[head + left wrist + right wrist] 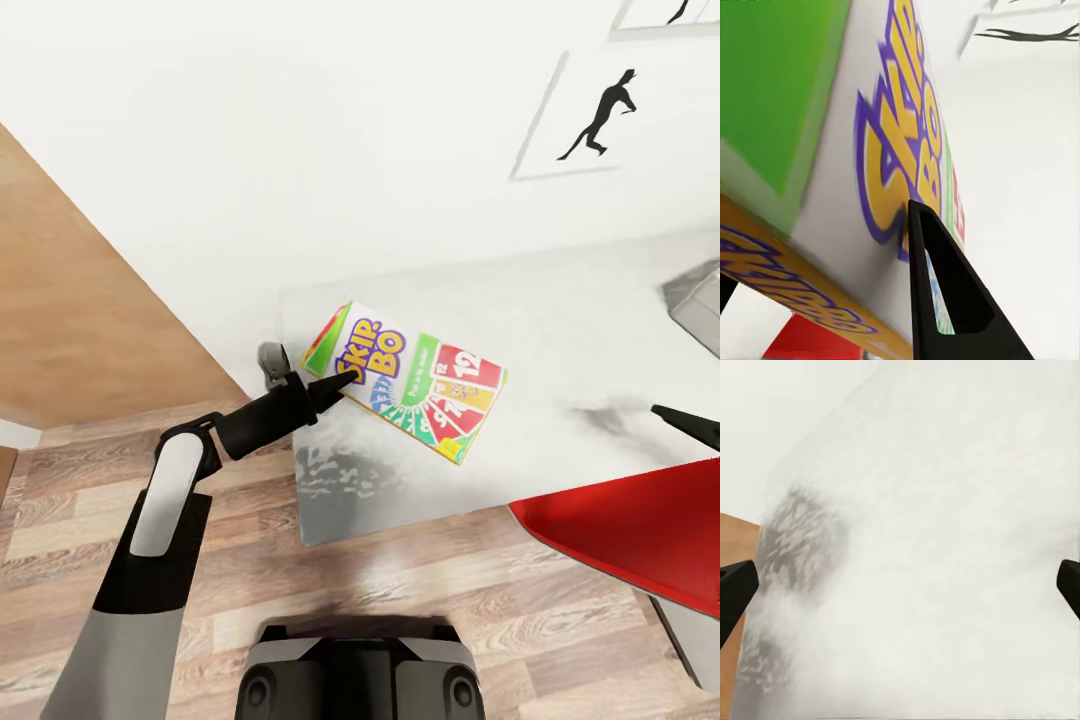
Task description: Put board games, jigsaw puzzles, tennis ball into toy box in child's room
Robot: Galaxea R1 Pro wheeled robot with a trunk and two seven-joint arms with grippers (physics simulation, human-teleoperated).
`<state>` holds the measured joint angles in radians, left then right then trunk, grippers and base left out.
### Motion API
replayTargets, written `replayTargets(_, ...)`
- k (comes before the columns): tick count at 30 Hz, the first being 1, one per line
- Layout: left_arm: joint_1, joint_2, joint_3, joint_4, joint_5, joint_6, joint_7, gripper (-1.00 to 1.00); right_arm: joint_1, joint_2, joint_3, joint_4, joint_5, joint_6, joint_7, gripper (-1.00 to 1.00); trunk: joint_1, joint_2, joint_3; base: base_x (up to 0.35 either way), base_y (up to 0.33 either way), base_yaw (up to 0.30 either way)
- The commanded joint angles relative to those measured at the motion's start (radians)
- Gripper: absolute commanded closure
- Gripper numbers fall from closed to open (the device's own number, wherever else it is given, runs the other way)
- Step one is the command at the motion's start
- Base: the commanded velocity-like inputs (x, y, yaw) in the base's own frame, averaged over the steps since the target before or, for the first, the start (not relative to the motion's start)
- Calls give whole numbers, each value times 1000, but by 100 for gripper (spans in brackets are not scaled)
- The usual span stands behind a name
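The Skip-Bo box hung tilted over the worktop near its left end, well left of the grey toy box at the worktop's far right, and the left gripper had its fingers clamped on the box's near-left corner. Since the grip sat on one corner only, the box would likely swing, so it was best carried slowly and level towards the toy box and let go low over it. The right gripper hovered above the bare worktop, right of the box, with its fingers wide apart and nothing between them.
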<state>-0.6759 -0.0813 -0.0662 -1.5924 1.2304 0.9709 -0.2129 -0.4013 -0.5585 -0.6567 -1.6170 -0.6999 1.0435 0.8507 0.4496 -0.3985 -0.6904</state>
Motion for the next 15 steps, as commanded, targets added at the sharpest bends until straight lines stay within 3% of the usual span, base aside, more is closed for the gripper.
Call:
replayTargets(1, 6, -2, -6, -3, -5, -1, -7, 100, -1, 0, -4, 0, 5, 4, 10, -100, 0, -2, -1, -91, -23, -85)
replayTargets(7, 46, -8, -28, -14, 1, -22, -36, 100, -1, 0, -15, 0, 5, 4, 22, -100, 0, -2, 0, -194, -89, -43)
replayTargets(15, 59, -9, -31, -16, 4, -28, -54, 100, -1, -1, -18, 0, 5, 4, 25, -100, 0, -2, 0, -272, -172, -39)
